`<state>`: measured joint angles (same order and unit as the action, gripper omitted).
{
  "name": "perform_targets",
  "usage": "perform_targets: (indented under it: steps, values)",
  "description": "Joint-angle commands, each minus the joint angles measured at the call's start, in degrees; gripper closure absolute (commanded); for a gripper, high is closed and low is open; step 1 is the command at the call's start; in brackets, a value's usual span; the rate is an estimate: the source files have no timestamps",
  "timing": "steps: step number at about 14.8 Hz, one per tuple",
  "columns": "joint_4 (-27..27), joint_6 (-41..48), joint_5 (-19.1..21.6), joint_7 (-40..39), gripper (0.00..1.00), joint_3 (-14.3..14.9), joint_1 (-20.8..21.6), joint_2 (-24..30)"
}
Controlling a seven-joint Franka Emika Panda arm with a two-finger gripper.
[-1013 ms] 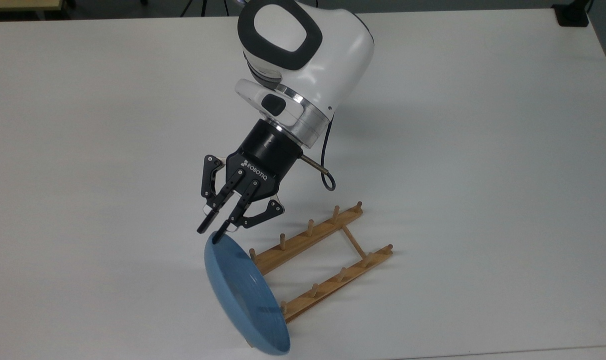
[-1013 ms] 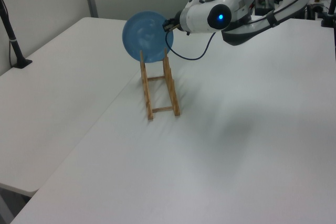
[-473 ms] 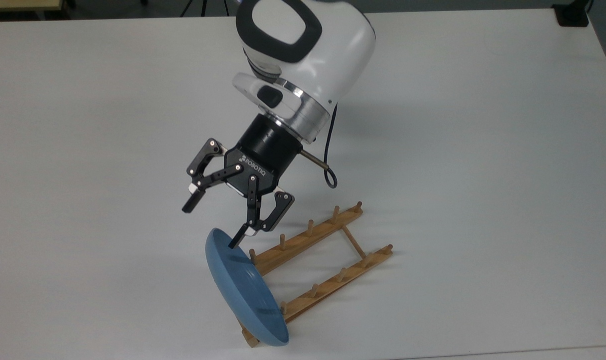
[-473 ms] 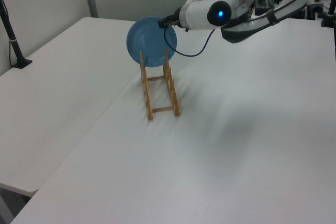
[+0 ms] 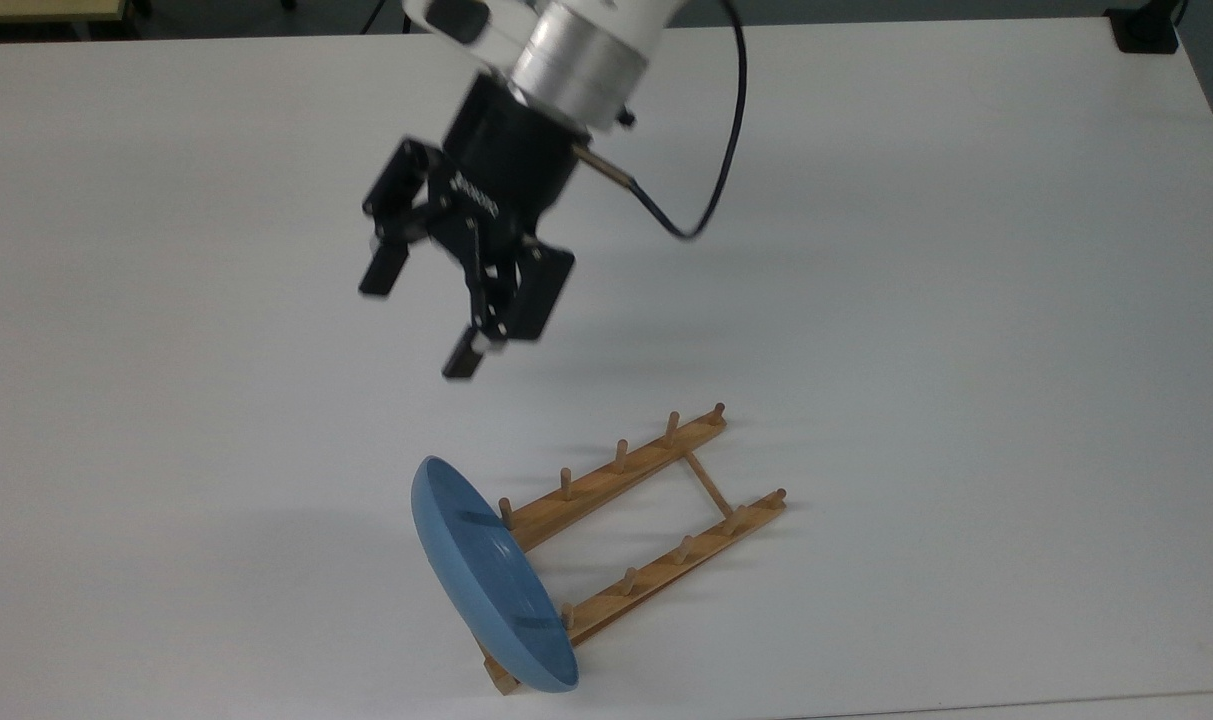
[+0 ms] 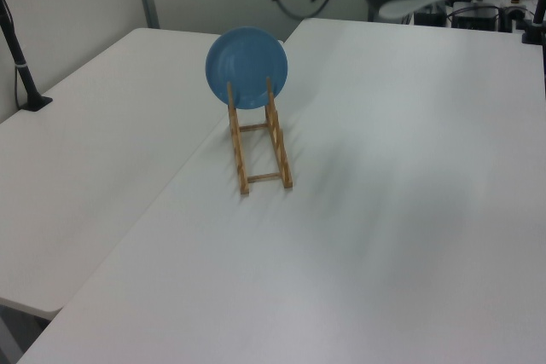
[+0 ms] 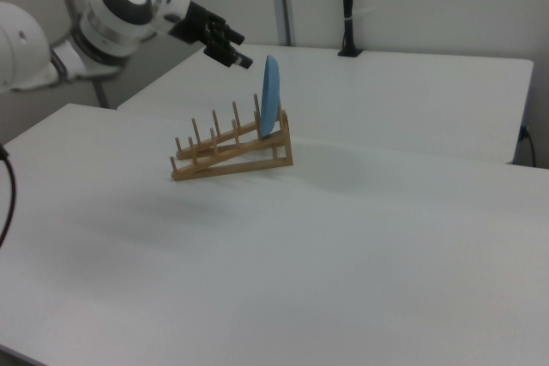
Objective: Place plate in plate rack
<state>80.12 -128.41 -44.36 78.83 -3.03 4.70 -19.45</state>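
Having let go of the plate (image 5: 486, 580), the gripper (image 5: 421, 320) has risen away with fingers spread and empty. The plate now stands on edge in the rack's (image 5: 646, 500) end slot, so placing looks done.

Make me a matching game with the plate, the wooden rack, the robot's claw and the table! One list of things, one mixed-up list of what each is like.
Things:
1. plate
2. rack
3. claw
4. table

What each is like:
A. black, open, up in the air
B. white and flat, under everything
C. light blue, standing on edge at one end of the rack
D. light brown wood with short upright pegs

Right pairs: 1-C, 2-D, 3-A, 4-B
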Motion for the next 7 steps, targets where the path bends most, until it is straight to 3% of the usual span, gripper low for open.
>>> perform_targets:
  steps: [1,5,7]
  values:
    - [2.5,14.55,22.41,-17.36,0.0,-0.31,-0.39,6.69]
    - [2.58,33.62,40.88,-19.94,0.0,-0.22,-4.43,12.49]
    - [4.59,42.15,45.66,-24.23,0.0,-0.22,-6.1,15.83]
